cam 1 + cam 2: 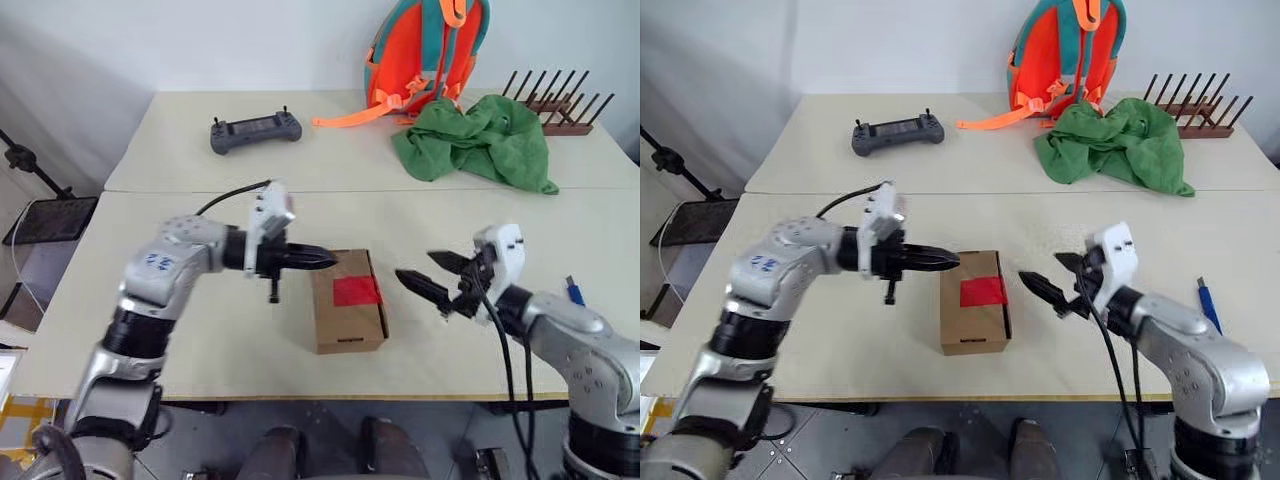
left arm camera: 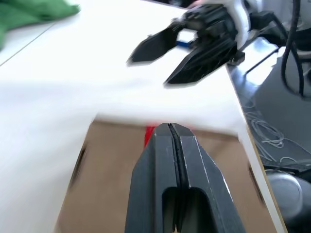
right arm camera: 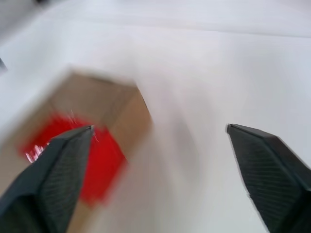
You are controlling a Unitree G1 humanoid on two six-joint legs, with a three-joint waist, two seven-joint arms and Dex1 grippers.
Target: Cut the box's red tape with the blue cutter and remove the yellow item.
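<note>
Both my pincers hang over the desk's (image 1: pixel 200 340) near half: left pincer (image 1: pixel 322 260) clenched empty by the box (image 1: pixel 348 300), right pincer (image 1: pixel 432 275) spread wide, empty. Red tape (image 1: pixel 357 290) looks intact. Blue cutter (image 1: pixel 1207 303) lies beyond my right arm; slim, stiff, likely slippery, so I'd pinch mid-barrel. Right-eye view shows its length; left eye just an end.
</note>
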